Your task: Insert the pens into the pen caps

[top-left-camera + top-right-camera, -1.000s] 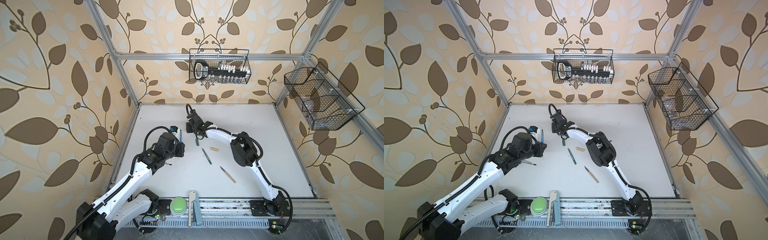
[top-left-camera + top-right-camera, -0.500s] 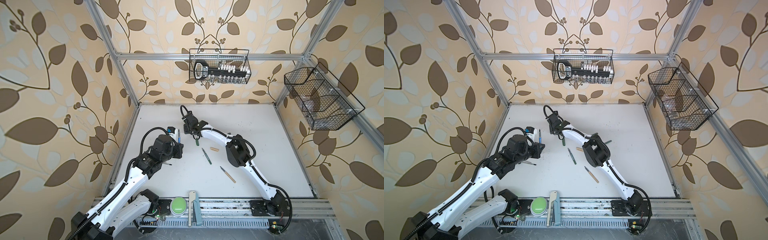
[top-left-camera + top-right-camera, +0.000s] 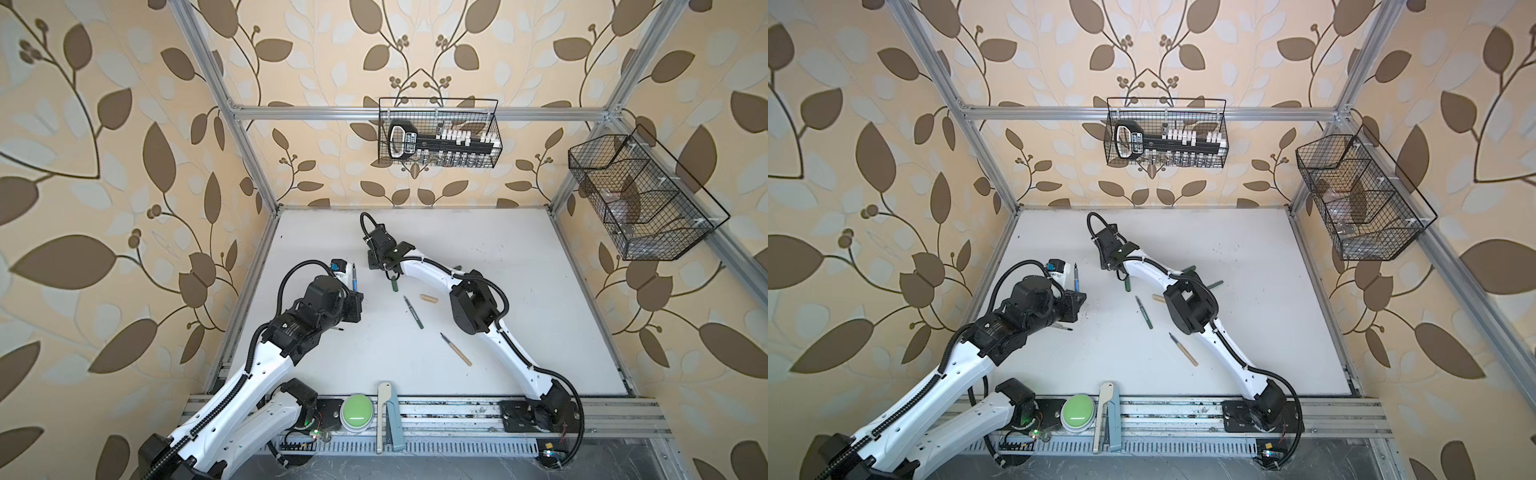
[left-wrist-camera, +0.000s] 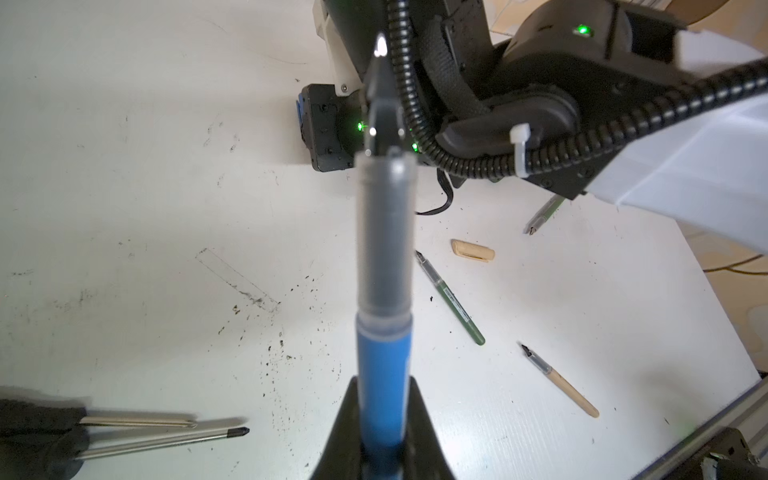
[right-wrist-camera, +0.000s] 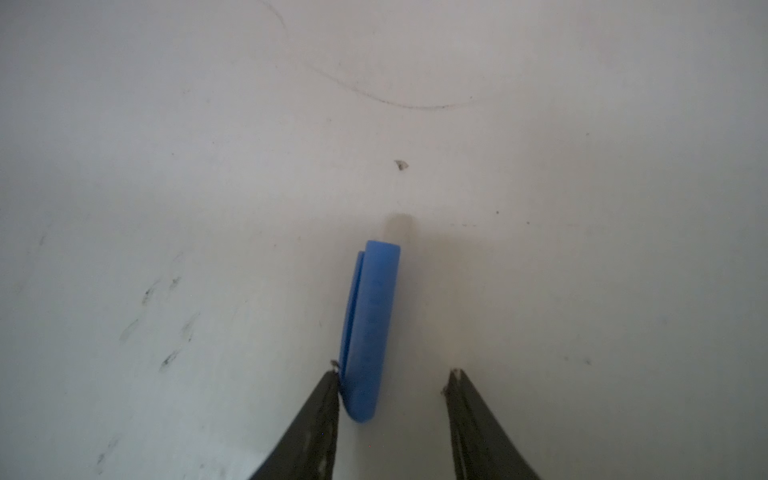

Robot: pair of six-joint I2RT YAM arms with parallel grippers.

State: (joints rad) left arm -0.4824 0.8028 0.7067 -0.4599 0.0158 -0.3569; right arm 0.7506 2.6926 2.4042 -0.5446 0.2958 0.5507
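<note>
My left gripper [image 4: 383, 386] is shut on the blue pen [image 4: 384, 365], which it holds off the table, dark tip away from the jaws; in a top view the pen [image 3: 355, 279] stands at left of centre. My right gripper [image 5: 395, 374] is open and low over the table, astride the blue pen cap [image 5: 370, 328], which touches one finger and stands clear of the other. In both top views that cap is hidden under the right wrist [image 3: 380, 249]. On the table lie a dark green cap [image 3: 394, 284], a green pen [image 3: 414, 312], a tan cap [image 3: 428, 298] and a tan pen [image 3: 456, 350].
Another green pen [image 3: 1214, 285] shows partly behind the right arm. A thin silver rod with a black tip [image 3: 338, 328] lies by the left arm. A green button [image 3: 356, 409] and a flat tool [image 3: 384, 411] sit on the front rail. Wire baskets [image 3: 440, 133] hang on the walls.
The right arm has moved slightly left, ending over the blue cap, and its jaws have narrowed. The left arm has shifted slightly left, still holding the blue pen.
</note>
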